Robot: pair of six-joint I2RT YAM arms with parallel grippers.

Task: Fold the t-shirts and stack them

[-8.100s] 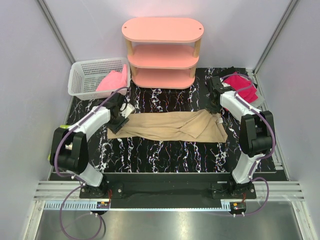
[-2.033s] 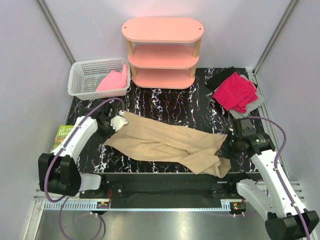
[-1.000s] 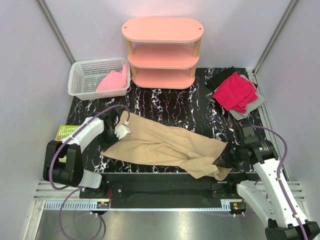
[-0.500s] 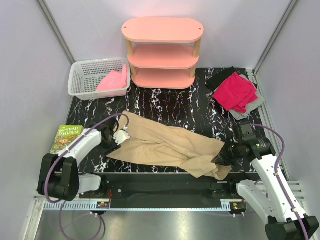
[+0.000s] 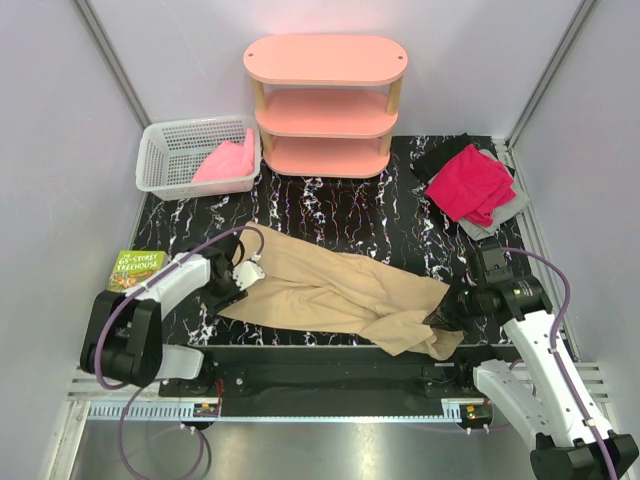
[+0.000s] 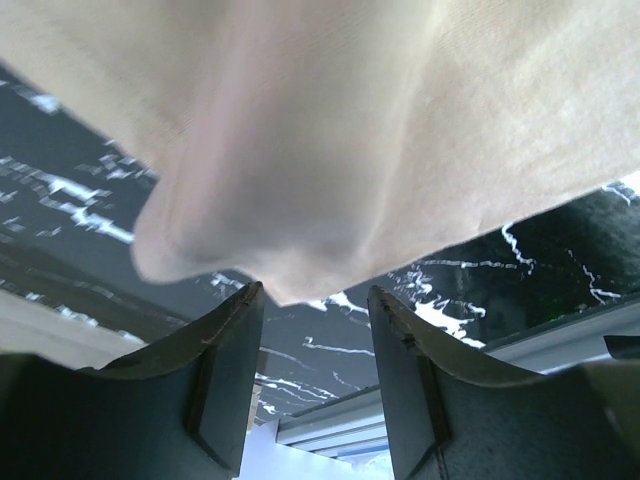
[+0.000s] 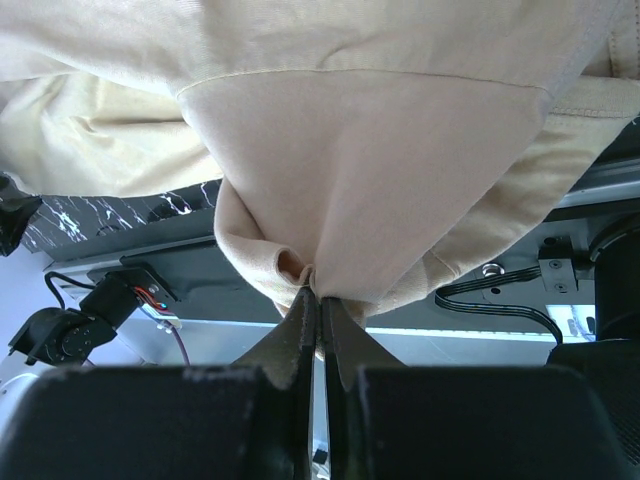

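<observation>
Left end effector (image 6: 315, 295) low, jaws parted; right end effector (image 7: 318, 297) pinched tight, wrist turned inward.

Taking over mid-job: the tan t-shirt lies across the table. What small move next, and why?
Probably move the left gripper onto the near edge of the large tan-beige cloth t-shirt and close it there: its fingers stand apart with no cloth between them, so that end lies free on the black marbled table, while the right gripper pinches the bunched other end.
</observation>
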